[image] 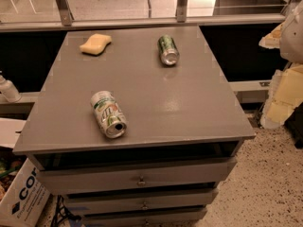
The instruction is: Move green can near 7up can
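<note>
The green can [168,50] lies on its side at the back of the grey cabinet top [189,108], right of centre, with its silver end facing me. The 7up can [108,114], white with green lettering, lies on its side near the front left, its open end facing the front edge. The two cans are well apart. My gripper [279,100] shows as a pale shape at the right edge of the camera view, beyond the cabinet's right side and higher than its top. It is far from both cans and holds nothing that I can see.
A yellow sponge [95,44] lies at the back left of the top. The cabinet has drawers [139,176] below. A white bottle [7,89] and a cardboard box [21,197] stand to the left. A rail [142,21] runs behind.
</note>
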Motion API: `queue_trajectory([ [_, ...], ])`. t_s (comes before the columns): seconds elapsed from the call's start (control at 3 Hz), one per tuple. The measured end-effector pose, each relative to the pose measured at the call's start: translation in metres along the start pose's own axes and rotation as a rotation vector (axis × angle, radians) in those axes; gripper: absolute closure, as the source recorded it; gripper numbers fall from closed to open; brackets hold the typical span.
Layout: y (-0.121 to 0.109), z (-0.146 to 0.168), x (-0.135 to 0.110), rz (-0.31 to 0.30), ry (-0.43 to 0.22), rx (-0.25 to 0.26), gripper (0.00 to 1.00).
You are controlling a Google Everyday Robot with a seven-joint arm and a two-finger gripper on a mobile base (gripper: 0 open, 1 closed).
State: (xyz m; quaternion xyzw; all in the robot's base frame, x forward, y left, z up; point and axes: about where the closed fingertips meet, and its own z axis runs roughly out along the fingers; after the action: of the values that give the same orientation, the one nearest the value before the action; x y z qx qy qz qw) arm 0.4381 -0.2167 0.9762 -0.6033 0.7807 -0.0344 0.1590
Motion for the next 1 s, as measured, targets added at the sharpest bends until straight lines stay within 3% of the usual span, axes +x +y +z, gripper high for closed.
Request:
queue_trajectory([
  [0.33,0.000,0.000,0.000,0.000,0.000,0.000,0.00],
  [0.67,-0.026,0.015,-0.013,-0.038,0.011,0.025,0.00],
  [1.0,-0.063,0.041,-0.034,-0.135,0.030,0.066,0.00],
])
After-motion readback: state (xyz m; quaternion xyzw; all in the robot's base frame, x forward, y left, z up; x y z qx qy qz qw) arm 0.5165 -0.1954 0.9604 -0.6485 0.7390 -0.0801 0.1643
